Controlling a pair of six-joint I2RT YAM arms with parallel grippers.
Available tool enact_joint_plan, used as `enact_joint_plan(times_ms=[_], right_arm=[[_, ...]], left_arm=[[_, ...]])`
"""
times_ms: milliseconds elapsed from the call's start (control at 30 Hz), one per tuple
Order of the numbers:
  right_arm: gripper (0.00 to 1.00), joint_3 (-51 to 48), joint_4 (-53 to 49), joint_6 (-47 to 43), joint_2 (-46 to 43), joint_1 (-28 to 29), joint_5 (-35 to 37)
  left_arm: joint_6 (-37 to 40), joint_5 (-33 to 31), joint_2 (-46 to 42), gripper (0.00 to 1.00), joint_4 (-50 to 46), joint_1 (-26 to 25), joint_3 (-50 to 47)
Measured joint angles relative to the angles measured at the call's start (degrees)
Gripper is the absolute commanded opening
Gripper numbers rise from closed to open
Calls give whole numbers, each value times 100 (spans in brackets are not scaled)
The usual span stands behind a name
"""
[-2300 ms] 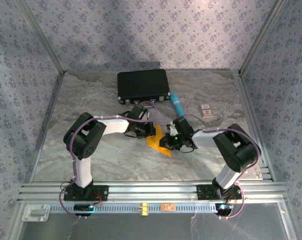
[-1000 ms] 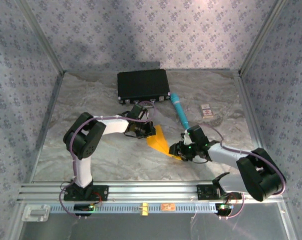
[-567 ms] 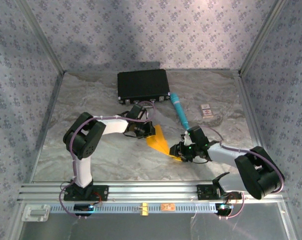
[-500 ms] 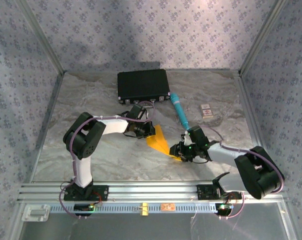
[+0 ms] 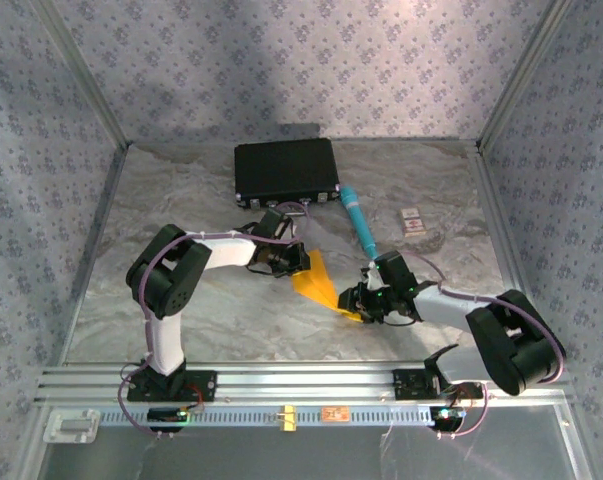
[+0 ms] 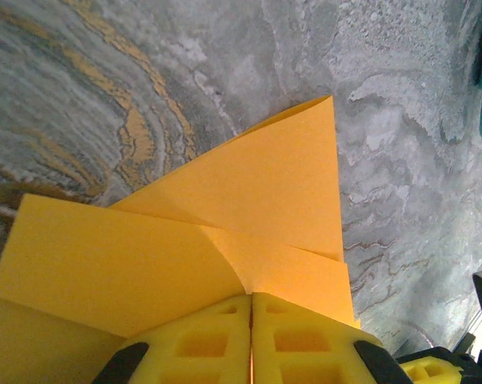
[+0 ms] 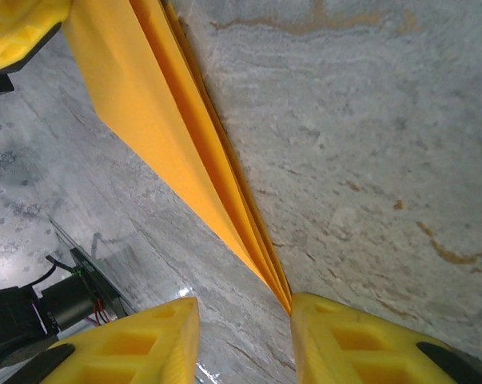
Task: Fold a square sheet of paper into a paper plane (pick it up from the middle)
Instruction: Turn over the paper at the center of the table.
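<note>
Two arms: black joints, white links, yellow fingers.
Left arm (image 5: 171,290) and right arm (image 5: 486,335): glossy rounded black joint housings, white link tubes, a thin purple cable looped along each, black base plates with red wiring near. Left gripper (image 6: 252,320) and right gripper (image 7: 244,320): blocky yellow fingers moulded with square recesses, black mounts behind.

I log this as a lab test cell: patterned walls (image 5: 281,70) box in a marbled bench (image 5: 211,320), with arms (image 5: 166,280) bolted to an aluminium rail (image 5: 301,380).
</note>
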Motion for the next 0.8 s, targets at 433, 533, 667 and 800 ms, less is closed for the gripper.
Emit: enact_joint_plan(times_ms=[433, 533, 667, 800], right_arm=[[36, 76, -166, -94, -2, 15, 85], [36, 87, -310, -157, -90, 59, 184], [36, 125, -555, -212, -212, 105, 291], [36, 175, -660, -243, -212, 164, 415]], left_arm=[[-138, 24, 4, 8, 35, 17, -13], [-162, 63, 4, 8, 72, 37, -33], [-221, 98, 4, 7, 142, 44, -74], [-229, 125, 4, 7, 153, 66, -81]])
